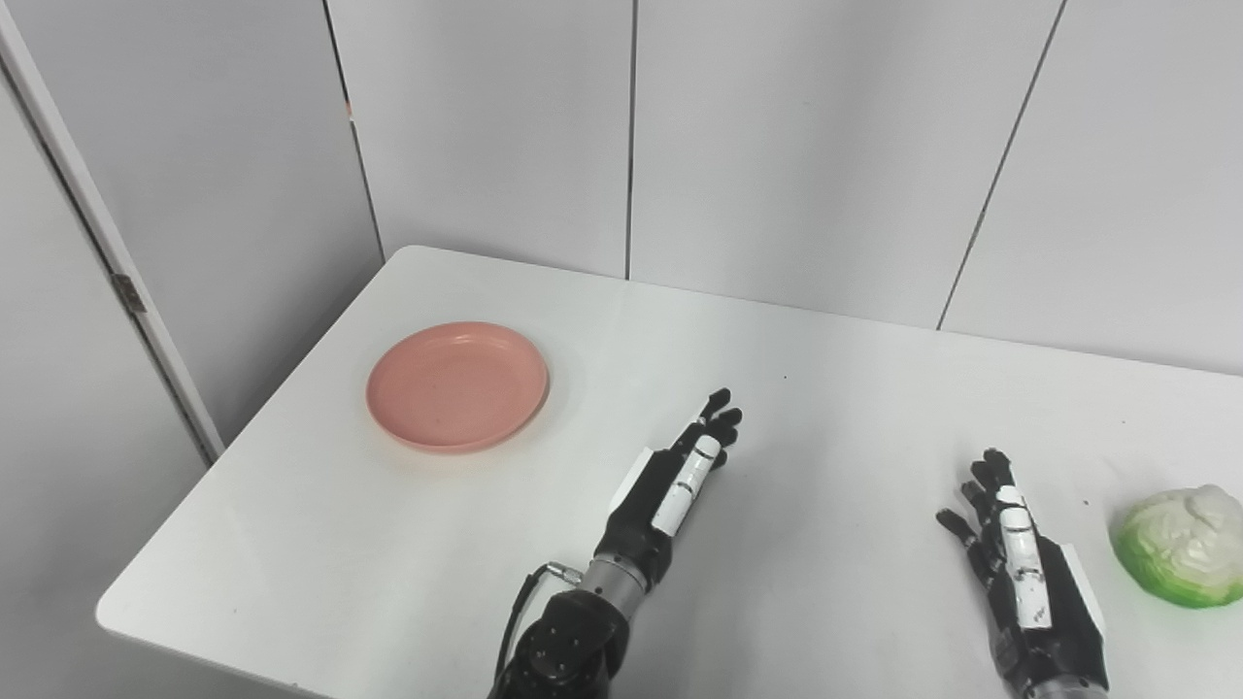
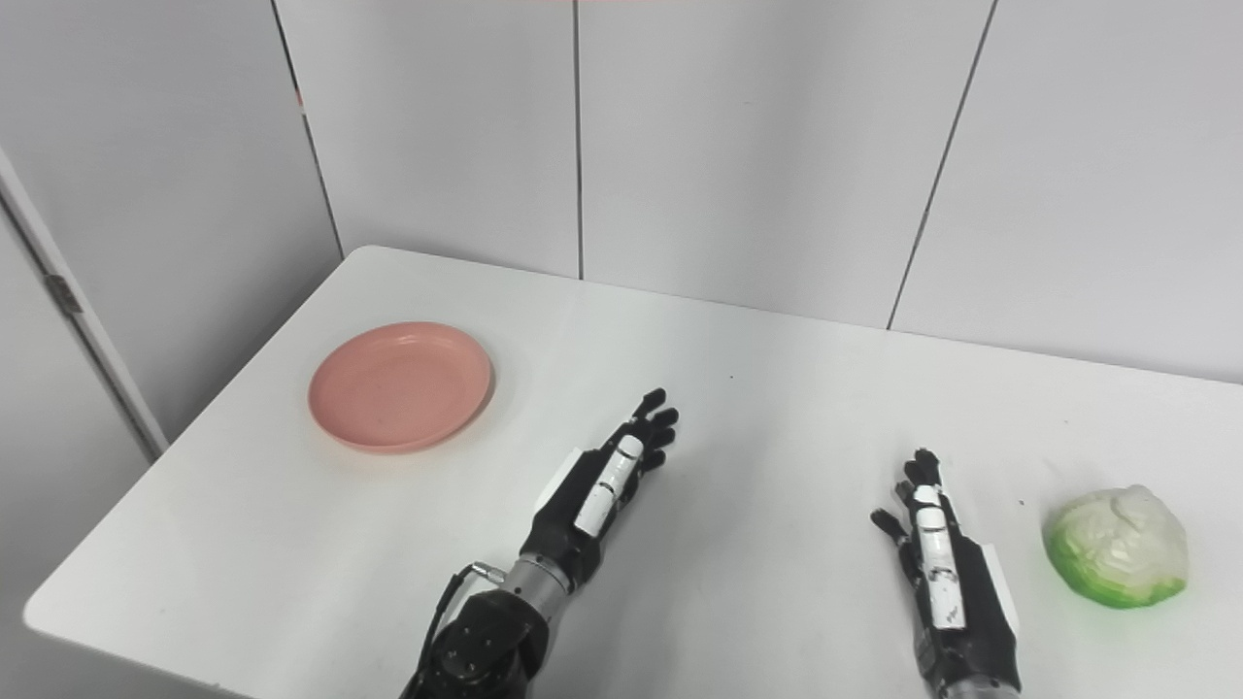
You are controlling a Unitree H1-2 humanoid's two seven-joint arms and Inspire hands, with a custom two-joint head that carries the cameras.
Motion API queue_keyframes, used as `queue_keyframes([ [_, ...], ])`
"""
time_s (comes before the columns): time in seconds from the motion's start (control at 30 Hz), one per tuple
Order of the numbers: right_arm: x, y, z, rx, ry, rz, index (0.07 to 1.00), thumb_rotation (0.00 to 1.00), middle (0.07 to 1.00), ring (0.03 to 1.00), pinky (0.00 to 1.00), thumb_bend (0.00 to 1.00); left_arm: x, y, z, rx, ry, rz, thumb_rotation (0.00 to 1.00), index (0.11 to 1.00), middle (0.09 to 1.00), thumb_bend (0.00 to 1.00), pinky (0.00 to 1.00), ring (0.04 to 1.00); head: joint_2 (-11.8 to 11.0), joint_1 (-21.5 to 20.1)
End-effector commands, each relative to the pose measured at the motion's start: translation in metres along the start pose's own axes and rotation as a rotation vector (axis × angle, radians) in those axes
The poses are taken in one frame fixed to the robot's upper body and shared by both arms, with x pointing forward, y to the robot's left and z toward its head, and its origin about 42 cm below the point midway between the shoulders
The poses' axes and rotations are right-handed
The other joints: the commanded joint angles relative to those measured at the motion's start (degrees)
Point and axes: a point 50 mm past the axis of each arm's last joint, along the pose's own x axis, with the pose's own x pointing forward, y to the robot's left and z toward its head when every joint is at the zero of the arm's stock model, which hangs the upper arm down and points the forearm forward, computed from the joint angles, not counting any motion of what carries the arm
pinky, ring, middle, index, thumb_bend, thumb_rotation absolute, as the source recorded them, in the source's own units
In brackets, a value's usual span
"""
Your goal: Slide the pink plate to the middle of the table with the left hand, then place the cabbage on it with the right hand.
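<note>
Over on the bench, pink plate is sitting far left, so left hand is hovering empty, fingers released; right hand is waiting, likewise released, beside cabbage

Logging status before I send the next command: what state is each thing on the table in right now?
pink plate: upright, empty, on the table's left part, untouched.
cabbage: resting on the table at the right, not held.
left hand: open, fingers extended, right of the plate, holding nothing.
right hand: open, left of the cabbage, not touching it.
table: white, bearing plate and cabbage.
</note>
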Motion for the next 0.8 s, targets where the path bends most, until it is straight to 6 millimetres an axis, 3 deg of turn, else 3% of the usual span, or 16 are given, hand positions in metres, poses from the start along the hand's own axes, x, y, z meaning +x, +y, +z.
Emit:
queue_keyframes([
  [0.0, 0.006, 0.000, 0.010, 0.009, -0.047, -0.008, 1.000, 1.00, 1.000, 1.000, 1.00, 0.18, 0.010, -0.005, 0.029, -0.010, -0.097, -0.009, 1.00, 0.954, 0.959, 0.55, 0.98, 0.963, 0.0, 0.0],
  [0.5, 0.007, -0.001, 0.009, 0.011, -0.045, -0.004, 1.000, 1.00, 1.000, 0.999, 1.00, 0.19, 0.016, 0.007, 0.089, 0.005, -0.267, 0.002, 1.00, 0.952, 0.956, 0.53, 1.00, 0.952, -0.3, 0.8],
  [0.77, 0.007, 0.000, 0.009, 0.015, -0.044, -0.001, 1.000, 1.00, 1.000, 1.000, 1.00, 0.17, 0.021, 0.031, 0.117, 0.027, -0.325, 0.071, 1.00, 0.952, 0.956, 0.52, 0.98, 0.949, -0.4, 1.2],
])
